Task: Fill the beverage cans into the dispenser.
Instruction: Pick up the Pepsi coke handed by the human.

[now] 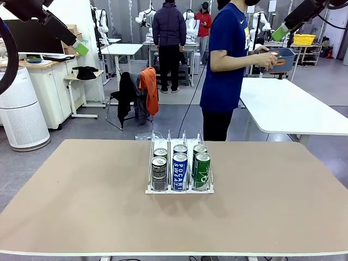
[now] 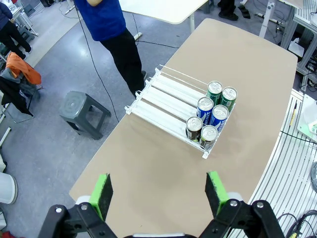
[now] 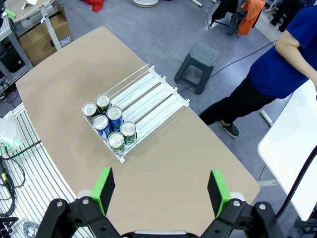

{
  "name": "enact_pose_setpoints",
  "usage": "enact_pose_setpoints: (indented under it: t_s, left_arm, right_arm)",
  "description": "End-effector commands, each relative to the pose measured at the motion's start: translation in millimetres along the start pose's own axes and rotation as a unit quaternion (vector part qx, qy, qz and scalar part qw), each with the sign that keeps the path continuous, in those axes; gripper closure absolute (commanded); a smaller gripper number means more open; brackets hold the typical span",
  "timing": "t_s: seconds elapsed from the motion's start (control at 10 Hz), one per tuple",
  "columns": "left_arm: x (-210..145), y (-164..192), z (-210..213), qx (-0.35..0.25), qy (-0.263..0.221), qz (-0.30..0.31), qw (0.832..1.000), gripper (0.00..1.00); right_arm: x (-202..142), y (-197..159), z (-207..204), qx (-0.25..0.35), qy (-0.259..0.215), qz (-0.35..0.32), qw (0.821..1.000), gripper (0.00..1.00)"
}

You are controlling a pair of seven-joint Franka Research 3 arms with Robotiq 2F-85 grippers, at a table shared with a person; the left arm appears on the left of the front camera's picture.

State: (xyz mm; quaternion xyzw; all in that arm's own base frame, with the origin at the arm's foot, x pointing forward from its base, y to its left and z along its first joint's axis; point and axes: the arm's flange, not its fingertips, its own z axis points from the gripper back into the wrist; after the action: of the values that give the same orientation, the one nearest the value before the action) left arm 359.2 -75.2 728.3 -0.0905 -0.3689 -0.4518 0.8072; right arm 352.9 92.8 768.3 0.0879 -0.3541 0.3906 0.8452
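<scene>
Closest is the brown desk (image 1: 81, 217). My left fingers (image 2: 102, 196) hang high, spread wide, holding nothing. Mid-desk stands one dispenser (image 1: 179, 191) with two dark cans (image 1: 159, 173), two blue cans (image 1: 180, 169) and two green cans (image 1: 202, 168), six in all, one kind per lane. My right fingers (image 3: 218, 191) are spread too, holding nothing. I think the filling is part done. Next I need another can, maybe from the tub (image 1: 285, 54) the person (image 1: 225, 65) holds.

Front view: I look low across the table (image 1: 65, 206) at the rack (image 1: 169, 142), close by. Wrist views: I look steeply down from high up; the same rack lies far beyond the left pincer (image 2: 158, 184) and the right pincer (image 3: 161, 183).
</scene>
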Motion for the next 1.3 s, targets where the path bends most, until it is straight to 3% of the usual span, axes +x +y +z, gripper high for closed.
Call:
enact_pose_setpoints:
  t_s: [0.0, 1.2]
  left_arm:
    - [-1.7, 1.1, 0.2, 0.002, 0.004, 0.001, 1.000, 0.00]
    - [-1.7, 1.1, 0.2, 0.002, 0.004, 0.001, 1.000, 0.00]
  right_arm:
    - [0.0, 0.1, 0.7, 0.000, -0.001, 0.000, 1.000, 0.00]
    - [0.0, 0.1, 0.7, 0.000, -0.001, 0.000, 1.000, 0.00]
